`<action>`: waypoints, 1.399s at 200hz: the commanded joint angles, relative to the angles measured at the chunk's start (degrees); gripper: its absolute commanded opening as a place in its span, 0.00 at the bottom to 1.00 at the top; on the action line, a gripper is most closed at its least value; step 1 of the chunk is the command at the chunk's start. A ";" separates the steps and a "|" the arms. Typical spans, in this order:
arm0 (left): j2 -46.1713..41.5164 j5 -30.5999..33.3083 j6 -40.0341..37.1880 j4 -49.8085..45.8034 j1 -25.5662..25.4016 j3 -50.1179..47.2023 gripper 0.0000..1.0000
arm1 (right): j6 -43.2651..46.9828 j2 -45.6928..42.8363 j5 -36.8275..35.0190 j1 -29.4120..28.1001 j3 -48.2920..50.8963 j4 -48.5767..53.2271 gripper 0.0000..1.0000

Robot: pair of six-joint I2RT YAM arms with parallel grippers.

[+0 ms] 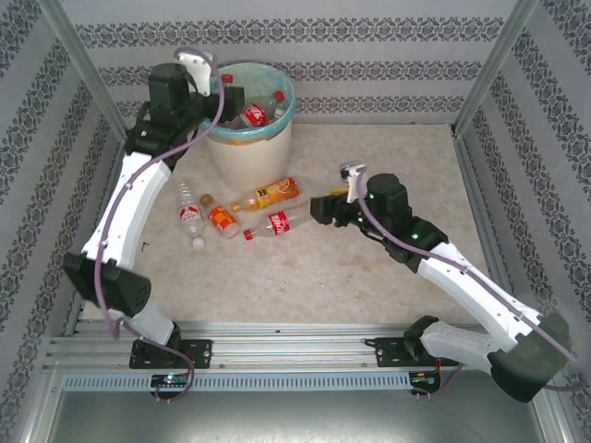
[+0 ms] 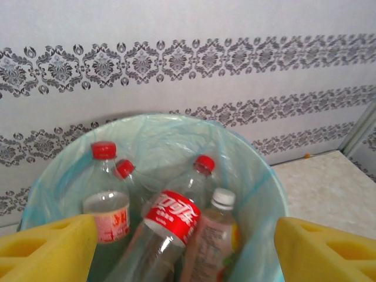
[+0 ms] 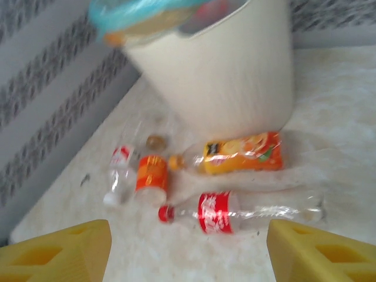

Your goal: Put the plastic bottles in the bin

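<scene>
The left jaws stand wide with nothing between them, above the bin [image 1: 249, 152] at the far left of the tabletop [image 1: 369, 305]. Several plastic bottles [image 2: 173, 214] lie inside it on the teal liner [image 2: 247, 170]. The right jaws are wide and empty, well above the tabletop. They face four bottles lying just before the bin: the orange-labelled bottle [image 1: 270, 194], the cola-labelled bottle [image 1: 277, 223], and two smaller bottles [image 1: 222, 220] to their left.
</scene>
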State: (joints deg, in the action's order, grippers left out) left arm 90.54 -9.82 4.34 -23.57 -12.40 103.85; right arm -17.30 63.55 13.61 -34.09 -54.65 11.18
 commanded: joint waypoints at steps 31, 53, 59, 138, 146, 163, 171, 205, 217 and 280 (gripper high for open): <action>-20.39 2.64 4.89 0.75 -1.58 -23.60 0.79 | 36.59 13.62 8.46 -1.02 -8.60 11.55 0.74; -29.18 1.37 5.03 -1.85 -1.68 -33.52 0.80 | 47.71 18.36 10.36 -1.06 -8.82 8.60 0.76; -31.39 1.43 4.79 -2.92 -1.68 -36.02 0.80 | 50.32 20.08 10.63 -0.95 -9.45 8.47 0.76; -51.55 0.11 2.52 -6.09 -1.69 -58.28 0.83 | 67.23 38.17 9.73 -2.02 -18.99 8.16 0.77; -52.48 0.53 2.52 -5.73 -1.63 -59.72 0.83 | 68.13 39.42 9.56 -2.02 -19.64 8.07 0.77; -53.83 1.63 2.43 -5.59 -1.65 -61.70 0.85 | 70.07 42.16 9.13 -2.04 -21.41 9.03 0.77; -54.24 2.08 2.43 -5.63 -1.66 -62.15 0.85 | 70.90 43.51 8.52 -2.04 -22.32 9.66 0.77; -55.63 3.42 2.79 -5.65 -1.71 -63.56 0.86 | 74.11 48.15 6.56 -1.84 -24.73 11.78 0.77; -56.15 4.18 2.61 -5.73 -1.63 -63.80 0.86 | 74.76 49.56 5.85 -1.86 -25.44 12.58 0.77; -56.18 4.55 2.60 -5.26 -1.58 -64.28 0.88 | 76.60 55.31 2.48 -2.20 -28.47 15.48 0.76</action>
State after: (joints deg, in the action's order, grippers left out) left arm 34.59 -5.89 7.53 -29.39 -13.56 40.49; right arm 57.25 116.81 17.41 -35.53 -81.73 22.59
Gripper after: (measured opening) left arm 0.873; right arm 0.762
